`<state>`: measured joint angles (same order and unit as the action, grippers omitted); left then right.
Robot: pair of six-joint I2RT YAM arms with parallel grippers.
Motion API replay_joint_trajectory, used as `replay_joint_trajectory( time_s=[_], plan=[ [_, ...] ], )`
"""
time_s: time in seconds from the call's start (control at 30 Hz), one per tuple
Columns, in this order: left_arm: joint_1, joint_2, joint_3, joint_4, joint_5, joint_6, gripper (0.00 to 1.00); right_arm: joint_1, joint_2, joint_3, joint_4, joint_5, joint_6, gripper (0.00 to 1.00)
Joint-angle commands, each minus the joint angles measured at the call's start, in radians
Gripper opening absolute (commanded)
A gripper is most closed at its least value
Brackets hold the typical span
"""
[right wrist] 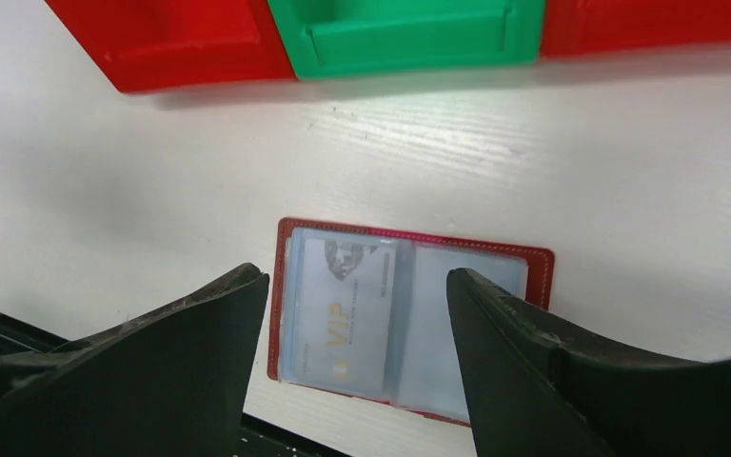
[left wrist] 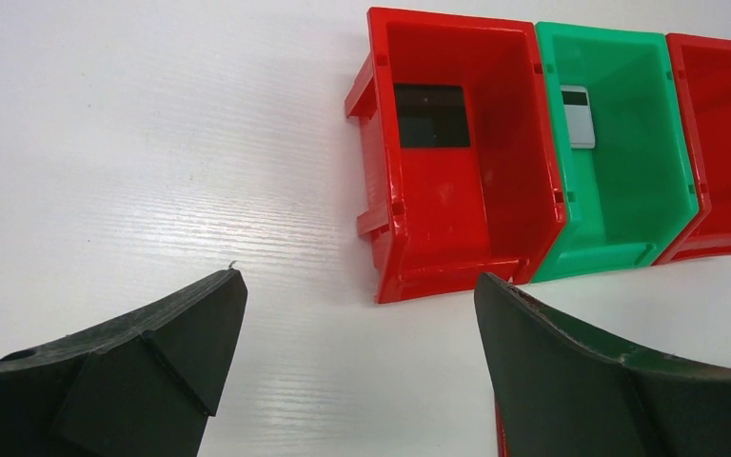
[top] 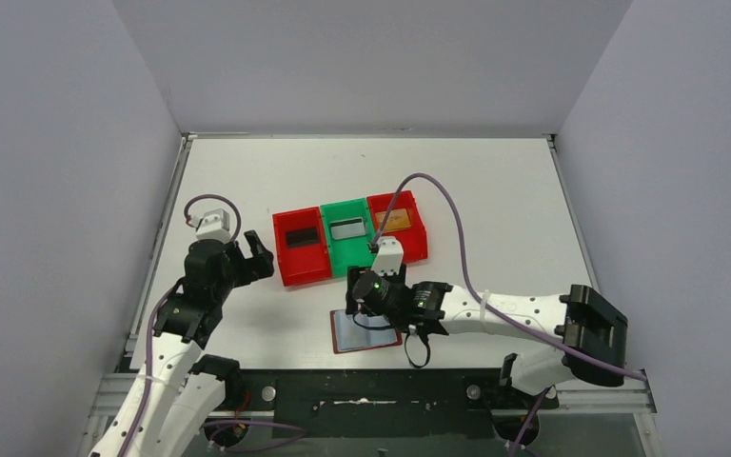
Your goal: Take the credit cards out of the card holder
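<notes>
Card [right wrist: 343, 314] with "VIP" in card holder [right wrist: 540, 276]

From above, sees only part of the card holder [top: 352, 339] under the right hand [top: 371, 319]. Close up, loses one lower corner behind a finger [right wrist: 533, 381]; cuts the bins [right wrist: 409, 38] off at the top edge.

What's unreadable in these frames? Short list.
- Card holder, right wrist view: right side partly behind a finger of the right gripper. Right pocket's contents unclear through hazy plastic.
- Top view: the holder's far part is hidden under that gripper.
- Right red bin: contents too small in top view. Bin cut off by the frame edge in left wrist view.
</notes>
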<state>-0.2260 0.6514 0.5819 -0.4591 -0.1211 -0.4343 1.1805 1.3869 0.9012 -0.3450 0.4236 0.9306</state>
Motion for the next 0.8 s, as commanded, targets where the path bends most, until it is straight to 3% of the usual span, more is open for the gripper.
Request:
replay_joint_trajectory(
  time_s=[0.0,0.77],
  plan=[
    [0.009,-0.002,0.014,0.056,-0.018,0.0,0.93,0.046,0.077,0.004,0.049,0.022,0.11,0.69],
    [0.015,-0.001,0.012,0.06,-0.014,0.0,0.92,0.1,0.349,0.175,-0.097,-0.045,0.105,0.55]
  ],
)
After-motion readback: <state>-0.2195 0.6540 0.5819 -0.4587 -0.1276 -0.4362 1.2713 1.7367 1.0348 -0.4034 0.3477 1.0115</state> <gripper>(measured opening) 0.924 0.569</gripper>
